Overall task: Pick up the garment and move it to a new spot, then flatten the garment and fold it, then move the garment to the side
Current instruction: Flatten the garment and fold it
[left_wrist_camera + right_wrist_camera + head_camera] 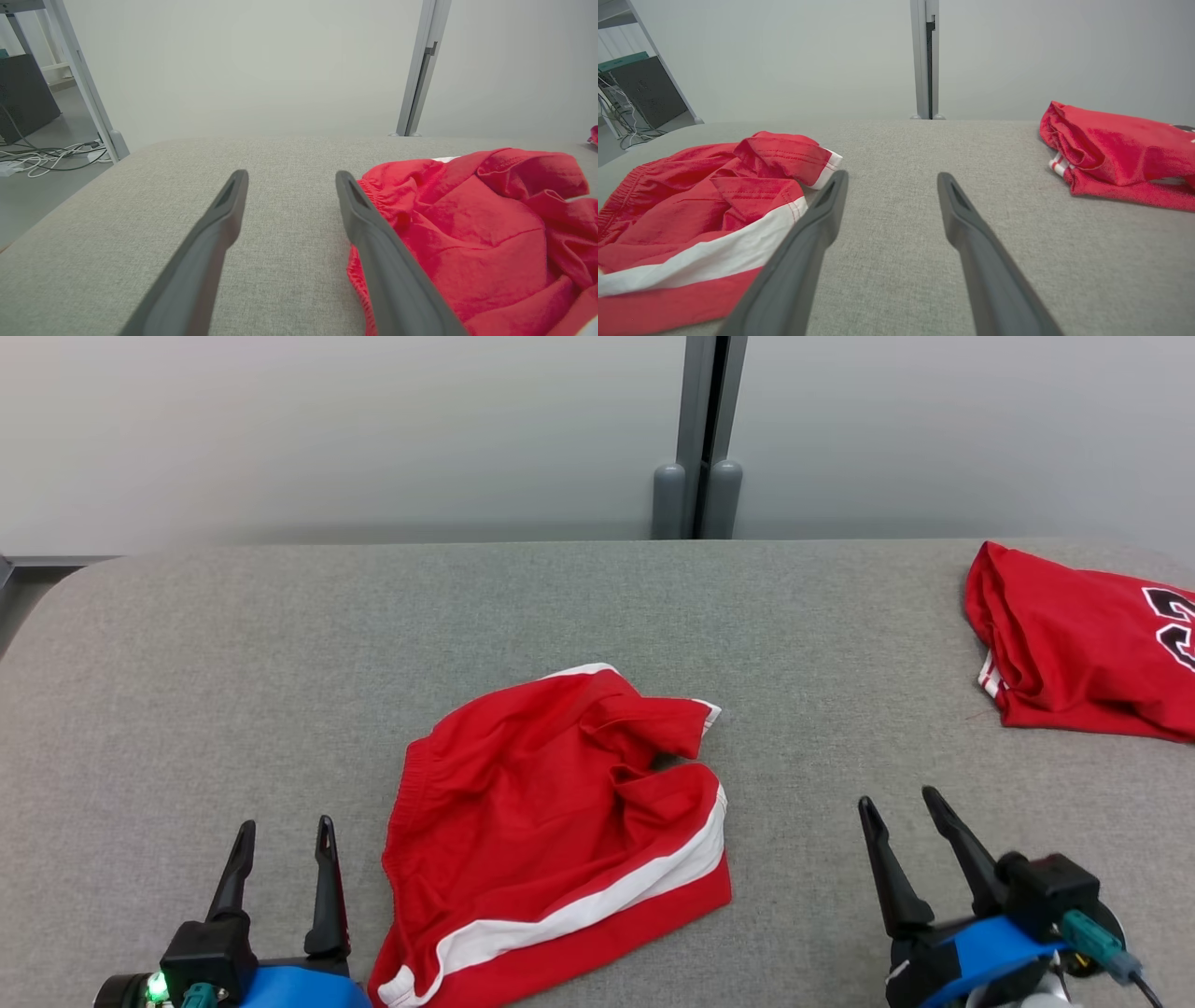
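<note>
The garment point(551, 831), red shorts with a white side stripe, lies crumpled on the grey table near its front middle. It also fills the right of the left wrist view as the garment point(472, 233), and the left of the right wrist view as the garment point(700, 205). My left gripper point(285, 835) stands open just left of the shorts, nothing between its fingers point(219, 224). My right gripper point(901, 803) is open too, well to the right of the shorts over bare cloth, fingers point(966, 219) empty.
A second red piece, a jersey point(1083, 653) with white and black lettering, lies at the table's far right point(1115, 149). The grey table point(280, 644) ends at a pale wall with a grey post point(700, 439). Cables point(46, 156) lie on the floor to the left.
</note>
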